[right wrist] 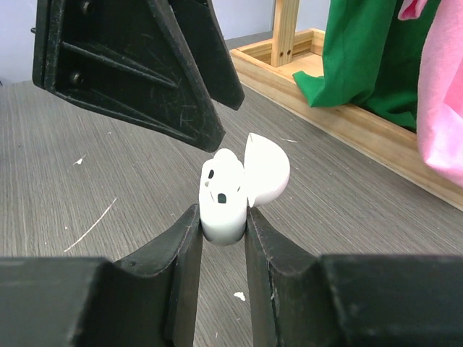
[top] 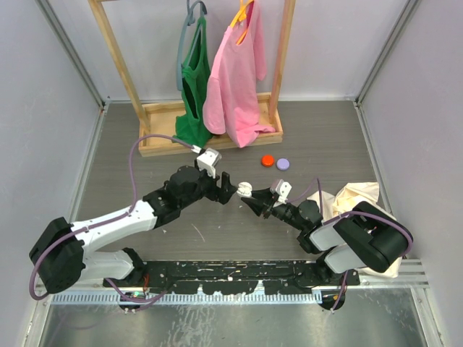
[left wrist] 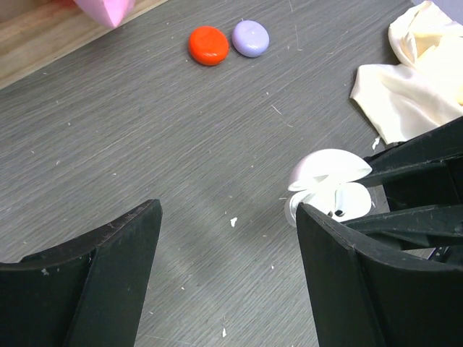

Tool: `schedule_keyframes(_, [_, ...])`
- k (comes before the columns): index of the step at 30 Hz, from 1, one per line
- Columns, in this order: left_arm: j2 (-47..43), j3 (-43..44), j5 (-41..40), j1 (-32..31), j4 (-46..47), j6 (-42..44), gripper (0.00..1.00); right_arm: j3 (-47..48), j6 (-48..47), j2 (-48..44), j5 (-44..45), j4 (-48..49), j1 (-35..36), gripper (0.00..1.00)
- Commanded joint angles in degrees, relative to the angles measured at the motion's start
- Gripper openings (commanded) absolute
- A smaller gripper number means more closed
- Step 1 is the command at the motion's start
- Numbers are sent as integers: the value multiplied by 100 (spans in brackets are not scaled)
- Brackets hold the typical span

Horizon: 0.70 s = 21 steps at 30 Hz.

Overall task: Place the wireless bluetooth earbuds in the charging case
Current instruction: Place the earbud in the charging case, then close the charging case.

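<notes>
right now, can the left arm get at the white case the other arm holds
Probably yes: the left pincer hangs open right beside the case, nothing between them; the right pincer clamps only its lower sides.

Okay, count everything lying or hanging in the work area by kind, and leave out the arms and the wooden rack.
discs: 2 (red disc, lavender disc)
hanging garments: 2 (green garment, pink garment)
charging case: 1
cream cloth: 1
total: 6
</notes>
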Motion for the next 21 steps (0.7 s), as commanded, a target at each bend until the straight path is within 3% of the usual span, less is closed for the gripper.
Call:
schedule_keyframes(1, [14, 275, 88, 52, 395, -26, 77, 44, 12, -48, -87, 910, -15, 1])
schedule_keyframes(5, [-112, 239, 207, 183, 236, -148, 77, 58, 12, -42, -143, 913, -14, 1])
schedule_keyframes(21, [-614, 227, 2559, 1134, -428, -1213, 81, 366, 218, 73, -1435, 852, -14, 1])
